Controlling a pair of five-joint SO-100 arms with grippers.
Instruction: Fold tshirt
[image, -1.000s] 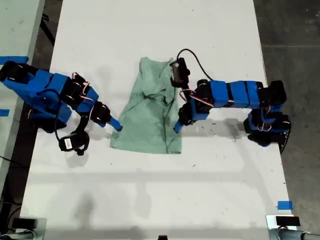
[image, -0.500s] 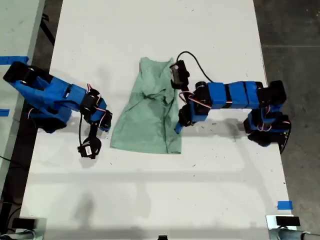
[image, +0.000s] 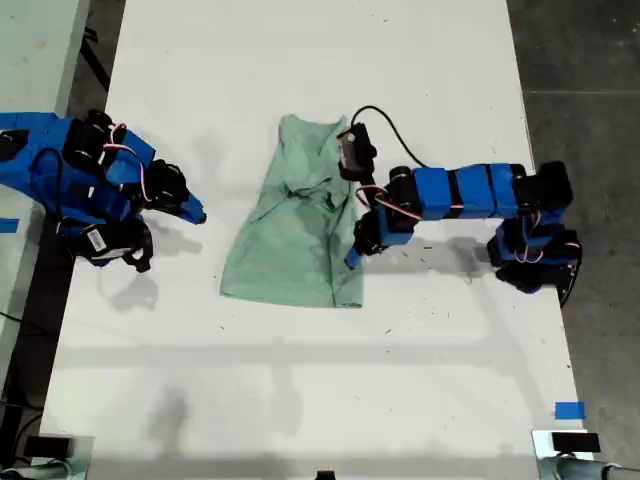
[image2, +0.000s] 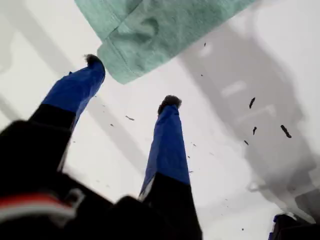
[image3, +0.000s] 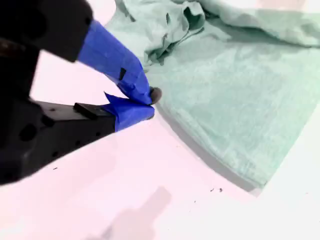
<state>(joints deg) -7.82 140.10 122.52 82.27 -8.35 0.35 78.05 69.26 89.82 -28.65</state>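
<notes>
Two grippers flank the tshirt (image: 300, 235), which we see lying partly folded and rumpled on the white table (image: 300, 60), its narrow end away from its broad hem. We have my left gripper (image2: 131, 80) well clear of the tshirt on the exterior view's left, jaws closed with nothing between them; in the first wrist view a corner of the tshirt lies just beyond the other gripper's fingertips. We have my right gripper (image3: 150, 102) down at the tshirt's edge on the exterior view's right, jaws spread apart just beside the cloth. We cannot tell whether any hem is pinched.
</notes>
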